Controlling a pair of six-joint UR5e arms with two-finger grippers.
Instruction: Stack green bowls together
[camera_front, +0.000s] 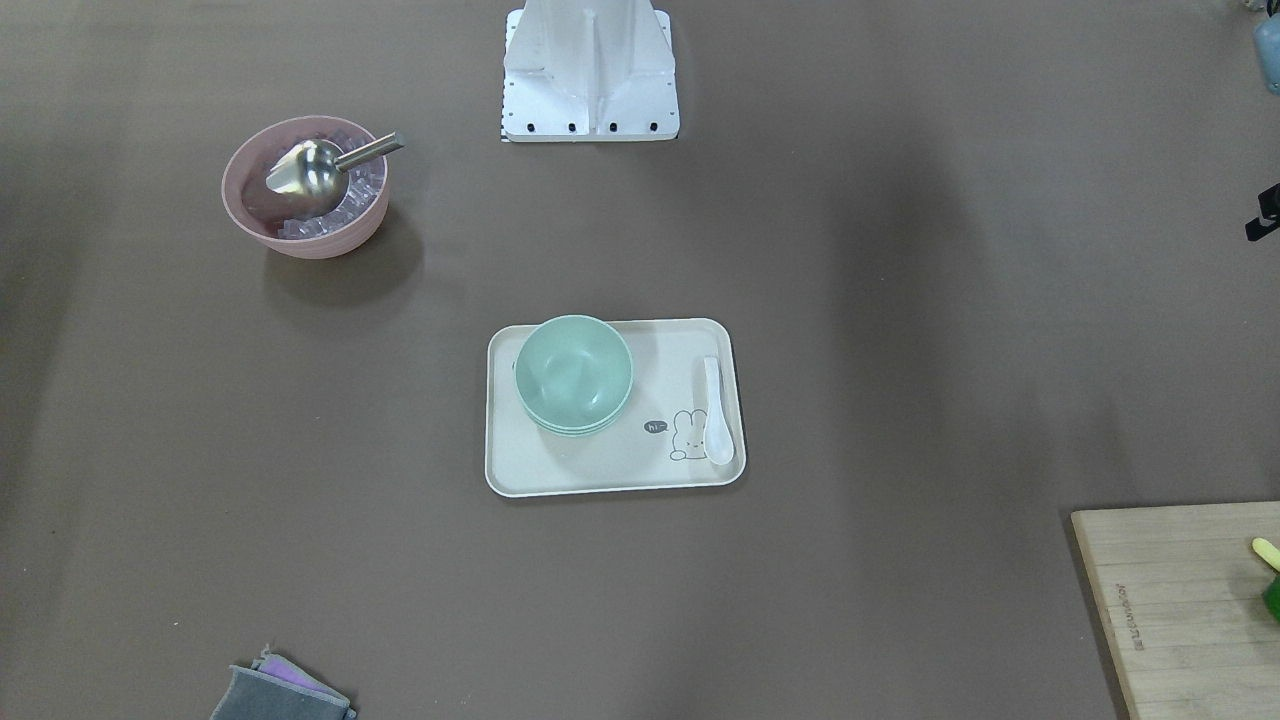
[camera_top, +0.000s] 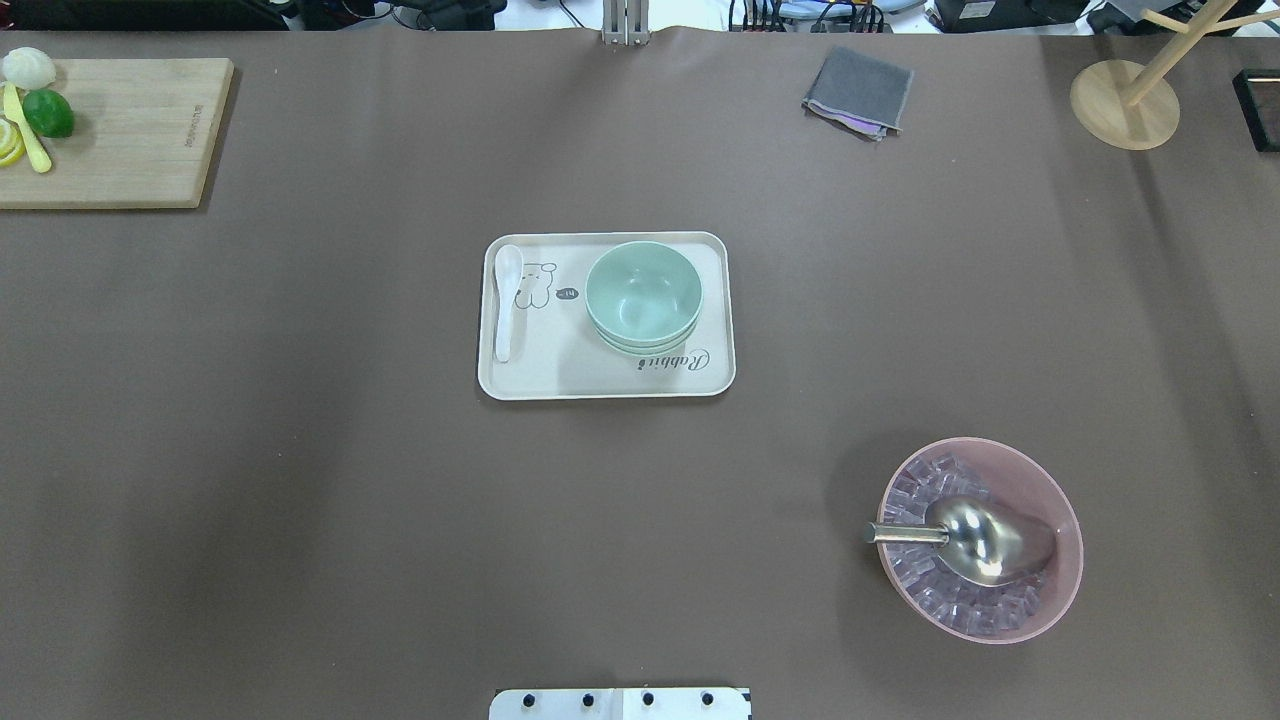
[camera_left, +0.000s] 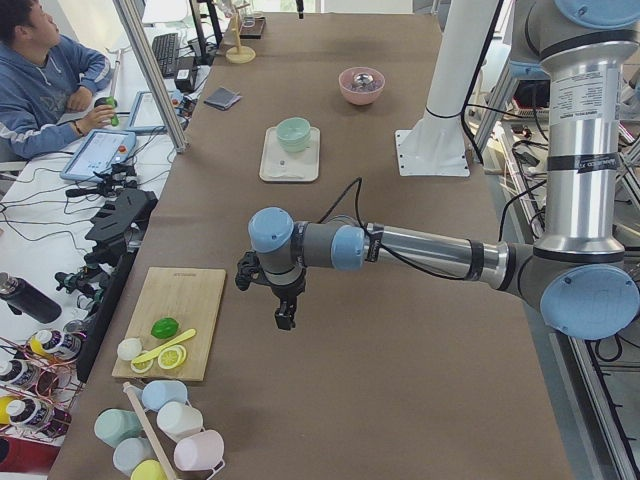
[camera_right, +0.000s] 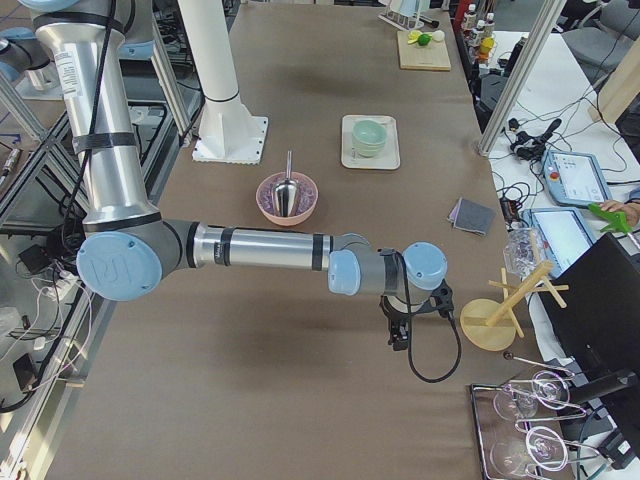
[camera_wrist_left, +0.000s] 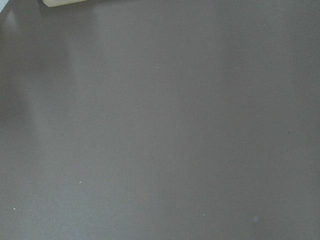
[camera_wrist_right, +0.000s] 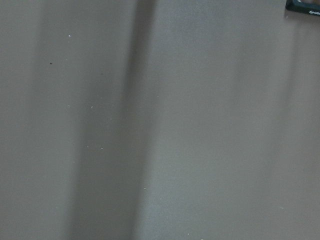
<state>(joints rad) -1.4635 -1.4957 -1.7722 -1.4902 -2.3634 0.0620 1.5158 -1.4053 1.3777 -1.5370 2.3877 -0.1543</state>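
Note:
The green bowls (camera_front: 573, 375) sit nested in one stack on the cream tray (camera_front: 610, 470) at the table's middle. They also show in the overhead view (camera_top: 643, 295) and in both side views (camera_left: 293, 133) (camera_right: 369, 136). My left gripper (camera_left: 285, 318) hangs above bare table near the cutting board, far from the tray. My right gripper (camera_right: 397, 335) hangs above bare table near the wooden stand, also far from the tray. I cannot tell whether either is open or shut. Both wrist views show mostly brown table.
A white spoon (camera_top: 505, 300) lies on the tray's left side. A pink bowl (camera_top: 980, 540) with ice and a metal scoop stands at the near right. A cutting board (camera_top: 120, 130) with fruit, a grey cloth (camera_top: 858, 92) and a wooden stand (camera_top: 1125, 100) lie along the far edge.

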